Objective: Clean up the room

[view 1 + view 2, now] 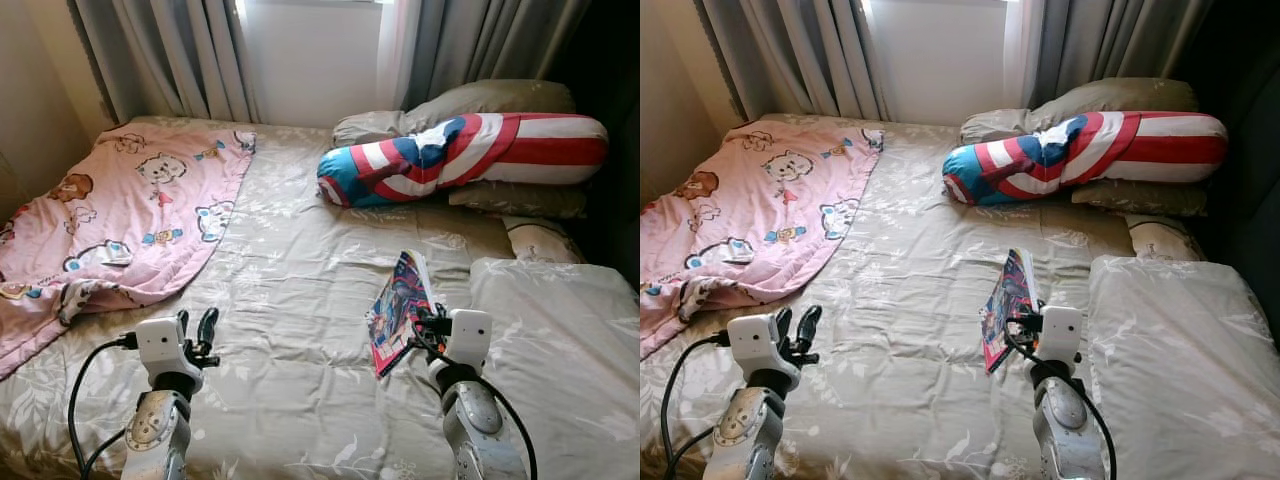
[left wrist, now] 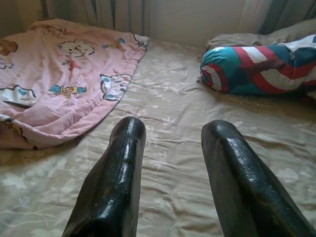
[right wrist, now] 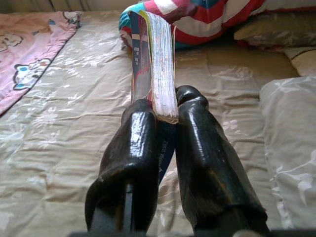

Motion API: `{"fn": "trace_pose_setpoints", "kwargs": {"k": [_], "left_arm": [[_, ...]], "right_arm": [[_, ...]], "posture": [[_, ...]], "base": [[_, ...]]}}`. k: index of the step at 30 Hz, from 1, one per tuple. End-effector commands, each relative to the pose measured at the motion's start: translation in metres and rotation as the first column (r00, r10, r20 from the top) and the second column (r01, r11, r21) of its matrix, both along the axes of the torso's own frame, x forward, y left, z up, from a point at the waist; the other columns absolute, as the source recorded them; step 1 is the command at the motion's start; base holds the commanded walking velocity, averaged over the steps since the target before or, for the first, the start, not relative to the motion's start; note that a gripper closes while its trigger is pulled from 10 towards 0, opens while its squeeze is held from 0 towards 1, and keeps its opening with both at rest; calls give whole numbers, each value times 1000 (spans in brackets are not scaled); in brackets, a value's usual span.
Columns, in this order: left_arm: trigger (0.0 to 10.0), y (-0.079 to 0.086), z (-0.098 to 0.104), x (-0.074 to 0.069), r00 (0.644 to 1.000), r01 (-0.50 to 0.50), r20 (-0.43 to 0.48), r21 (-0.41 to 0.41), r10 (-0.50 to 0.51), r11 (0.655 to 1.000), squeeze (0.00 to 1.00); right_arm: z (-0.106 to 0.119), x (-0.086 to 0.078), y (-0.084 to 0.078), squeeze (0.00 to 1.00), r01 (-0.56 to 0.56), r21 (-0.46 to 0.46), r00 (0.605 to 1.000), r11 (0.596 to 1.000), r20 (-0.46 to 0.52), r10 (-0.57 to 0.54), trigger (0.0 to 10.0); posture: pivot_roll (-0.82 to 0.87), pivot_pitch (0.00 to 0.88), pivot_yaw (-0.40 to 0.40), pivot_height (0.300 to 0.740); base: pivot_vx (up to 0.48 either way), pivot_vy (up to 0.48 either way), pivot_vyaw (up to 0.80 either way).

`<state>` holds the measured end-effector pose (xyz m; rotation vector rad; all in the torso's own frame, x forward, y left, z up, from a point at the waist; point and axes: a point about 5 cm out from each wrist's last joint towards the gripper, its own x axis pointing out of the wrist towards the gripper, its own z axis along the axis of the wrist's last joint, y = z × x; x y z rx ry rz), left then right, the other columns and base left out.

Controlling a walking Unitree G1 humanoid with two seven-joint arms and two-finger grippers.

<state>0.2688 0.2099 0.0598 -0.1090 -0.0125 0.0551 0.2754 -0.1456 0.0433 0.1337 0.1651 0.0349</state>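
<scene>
Right gripper (image 3: pixel 165 116): closing tight on the book (image 3: pixel 157 64), its two black fingers (image 3: pixel 136 148) pinching the lower edge from both sides, pages showing between them.
Book: standing up on edge over the bed (image 1: pixel 290 300), tilting away from the fingers, colourful cover facing the robot's left, white page block to its right.
Left gripper (image 1: pixel 196 328): hovering high over the sheet, fingers (image 2: pixel 118 168) spreading wide apart and gripping nothing.
Bed: lying under both grippers, beige sheet with a pale leaf print, creasing all over.
Blanket (image 1: pixel 120 210): pink with cartoon animals, spreading out ahead of the left fingers and off to their left, its near edge rumpling just beyond them.
Bolster (image 1: pixel 460 155): red, white and blue with a star patch, lying well ahead of the right fingers, past the top of the book.
Pillows (image 1: pixel 480 100): beige ones sitting behind and under the bolster; a pale one (image 1: pixel 560 330) resting just to the right of the right fingers.
Curtains (image 1: pixel 170 50): grey, hanging at the far side of the bed, well beyond both grippers, flanking a bright window (image 1: pixel 310 50).
</scene>
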Motion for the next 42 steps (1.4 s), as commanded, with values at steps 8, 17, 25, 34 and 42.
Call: {"fn": "trace_pose_setpoints", "kwargs": {"k": [8, 17, 25, 34, 42], "left_arm": [[10000, -1, 3, 2, 1000, 4, 2, -4, -4, 1000, 0], [10000, 1, 3, 1, 1000, 6, 4, -4, -6, 1000, 0], [10000, -1, 5, 4, 1000, 12, 7, -3, -12, 1000, 0], [10000, -1, 5, 3, 1000, 14, 8, -4, -14, 1000, 0], [10000, -1, 5, 3, 1000, 12, 7, -4, -12, 1000, 0]], "right_arm": [[11, 3, 0, 0, -5, -9, 998, 1000, 59, 6, 10000], [9, 3, 4, 0, -25, -20, 999, 999, 35, 26, 10000], [9, 3, 1, 0, -7, -16, 999, 1000, 51, 7, 10000], [10, 3, 5, 0, -26, -17, 998, 1000, 60, 27, 10000], [11, 2, 6, 0, -27, -7, 998, 1000, 63, 27, 10000]], "posture": [[36, 31, -25, 681], [35, 27, -20, 676], [36, 20, -19, 651], [40, 21, -18, 651], [42, 25, -17, 651]], "base": [[0, 0, 0], [0, 0, 0], [0, 0, 0], [0, 0, 0], [0, 0, 0]]}}
